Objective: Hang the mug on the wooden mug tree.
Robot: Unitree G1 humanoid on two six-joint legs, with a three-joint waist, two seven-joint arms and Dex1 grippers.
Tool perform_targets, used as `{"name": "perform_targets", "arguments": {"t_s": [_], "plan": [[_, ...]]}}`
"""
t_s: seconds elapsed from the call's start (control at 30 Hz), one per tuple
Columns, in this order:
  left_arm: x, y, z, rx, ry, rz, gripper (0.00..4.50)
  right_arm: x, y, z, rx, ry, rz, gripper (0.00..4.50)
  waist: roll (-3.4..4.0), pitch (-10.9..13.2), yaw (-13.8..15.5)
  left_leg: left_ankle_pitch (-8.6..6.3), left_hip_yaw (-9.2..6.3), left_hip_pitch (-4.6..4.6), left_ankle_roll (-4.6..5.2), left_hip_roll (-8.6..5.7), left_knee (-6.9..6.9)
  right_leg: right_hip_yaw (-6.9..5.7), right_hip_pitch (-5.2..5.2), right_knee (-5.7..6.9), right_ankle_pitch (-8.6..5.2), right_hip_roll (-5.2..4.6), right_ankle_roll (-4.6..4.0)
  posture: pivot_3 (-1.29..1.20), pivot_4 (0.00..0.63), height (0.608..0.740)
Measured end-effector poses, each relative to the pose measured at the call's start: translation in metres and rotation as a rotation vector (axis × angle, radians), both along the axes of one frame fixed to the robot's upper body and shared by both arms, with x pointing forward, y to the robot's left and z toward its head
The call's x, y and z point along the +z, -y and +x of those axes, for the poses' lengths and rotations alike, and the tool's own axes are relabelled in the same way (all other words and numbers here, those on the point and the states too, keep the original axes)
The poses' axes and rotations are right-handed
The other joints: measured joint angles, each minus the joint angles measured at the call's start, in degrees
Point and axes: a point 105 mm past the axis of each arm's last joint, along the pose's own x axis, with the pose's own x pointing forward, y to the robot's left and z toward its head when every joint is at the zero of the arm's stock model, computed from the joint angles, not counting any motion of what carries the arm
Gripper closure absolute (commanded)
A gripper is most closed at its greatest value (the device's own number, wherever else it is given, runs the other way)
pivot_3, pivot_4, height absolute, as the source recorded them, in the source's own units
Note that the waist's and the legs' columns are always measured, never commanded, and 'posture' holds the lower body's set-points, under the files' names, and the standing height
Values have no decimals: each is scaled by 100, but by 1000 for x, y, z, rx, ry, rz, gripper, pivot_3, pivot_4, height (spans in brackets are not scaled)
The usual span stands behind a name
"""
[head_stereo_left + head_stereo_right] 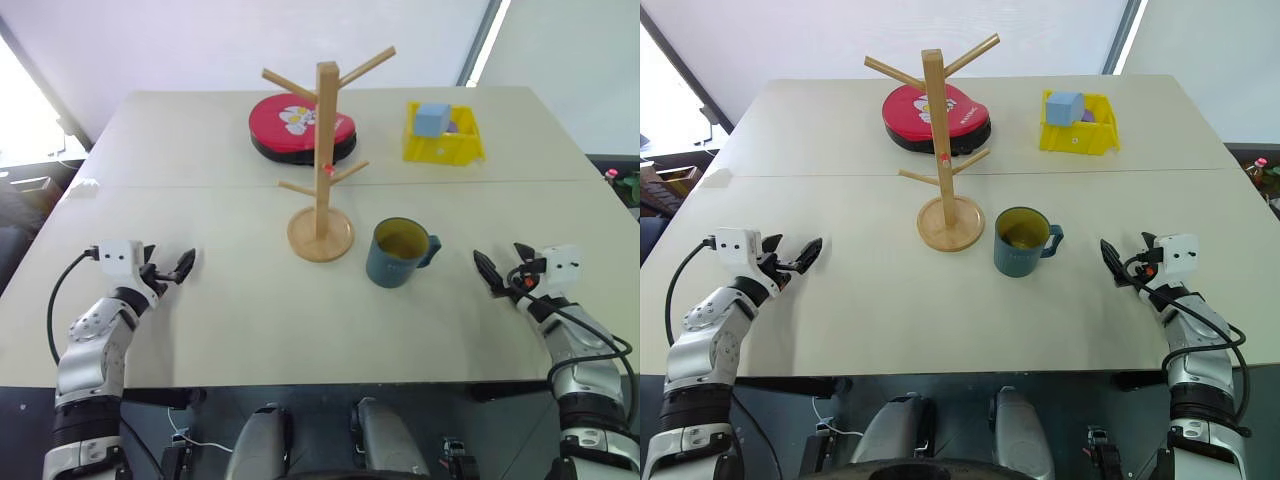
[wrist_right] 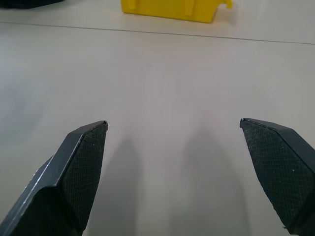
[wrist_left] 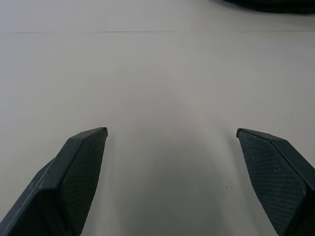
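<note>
1. A pale table point(image 1: 250, 330) is filling most of the head views, with a thin seam running across it at mid-height
2. The mug point(image 1: 397, 253), dark teal-blue with a yellow inside, is standing upright just right of the frame's centre, its handle pointing right
3. The wooden mug tree point(image 1: 321, 160) is standing upright just left of the mug and slightly higher in the frame, its round base near the mug but not touching it; all its pegs are bare
4. The left gripper point(image 1: 176, 267) is hovering at the lower left, well apart from the mug, its fingers spread wide and holding nothing
5. The right gripper point(image 1: 497, 274) is hovering at the lower right, nearer the mug's handle side but clear of it, its fingers also spread wide and empty
6. A red and black round case point(image 1: 300, 126) is lying at the upper centre behind the mug tree
7. A yellow bin point(image 1: 442, 137) is sitting at the upper right, holding a pale blue block point(image 1: 432, 117)
</note>
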Motion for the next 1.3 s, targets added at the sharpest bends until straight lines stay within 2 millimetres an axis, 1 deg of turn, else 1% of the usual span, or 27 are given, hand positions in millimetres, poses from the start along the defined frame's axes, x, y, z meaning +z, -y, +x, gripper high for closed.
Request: {"name": "perform_targets", "arguments": {"t_s": [0.27,0.4,0.5,0.57,0.67,0.8,0.9,1.03,1.1,1.17,1.3], "plan": [[1,0,0,-9,1,-3,0,2,-5,1,15,4,-6,28,0,0,1,0,0,-1,0,0,0,0,-1,0,0,-1,-1,0,150,735],[1,0,0,-12,-1,-2,0,6,-8,2,26,18,-14,28,0,0,1,0,0,-2,0,0,0,0,-2,0,0,-1,0,0,150,735],[4,7,-2,-60,9,7,0,8,-10,1,30,27,-20,28,0,0,1,0,0,-3,-1,0,-1,1,-2,-2,-1,-2,-1,0,150,735],[6,18,-6,-130,14,32,0,8,-11,1,28,25,-15,28,0,0,0,-1,1,-4,-1,0,-4,2,-2,-6,-1,-4,-2,0,150,735],[10,44,-17,-283,26,71,0,7,-13,-3,38,18,-21,28,2,-1,6,-1,1,-5,-2,0,-15,2,-3,-14,-2,-9,-3,0,150,735],[13,95,-41,-568,32,45,0,7,-21,-16,88,6,-38,28,5,-2,9,0,2,-3,-2,0,-55,2,-3,-54,-1,-10,-4,0,150,735],[18,129,-62,-790,14,61,0,6,-33,-30,170,-19,-66,28,12,-6,6,0,2,-2,-2,0,-81,0,-7,-67,-1,-9,-5,0,150,735],[22,163,-79,-977,11,55,0,-2,-56,-41,259,-54,-80,28,22,-7,-4,0,5,-2,-1,0,-78,0,-7,-71,-1,-9,-5,0,150,735],[25,170,-80,-1016,17,59,0,-1,-63,-41,273,-49,-89,28,22,-7,-1,1,5,1,0,0,-72,0,-3,-70,-1,-9,-5,0,150,735],[25,174,-81,-1030,14,59,0,1,-66,-40,271,-37,-92,28,22,-7,6,1,5,3,0,0,-71,-1,0,-69,-1,-7,-5,0,150,735],[32,186,-79,-1072,46,61,0,6,-71,-33,248,3,-55,28,22,-7,12,2,6,2,0,-2,-65,-1,1,-68,-1,-2,-4,0,150,735]]}}
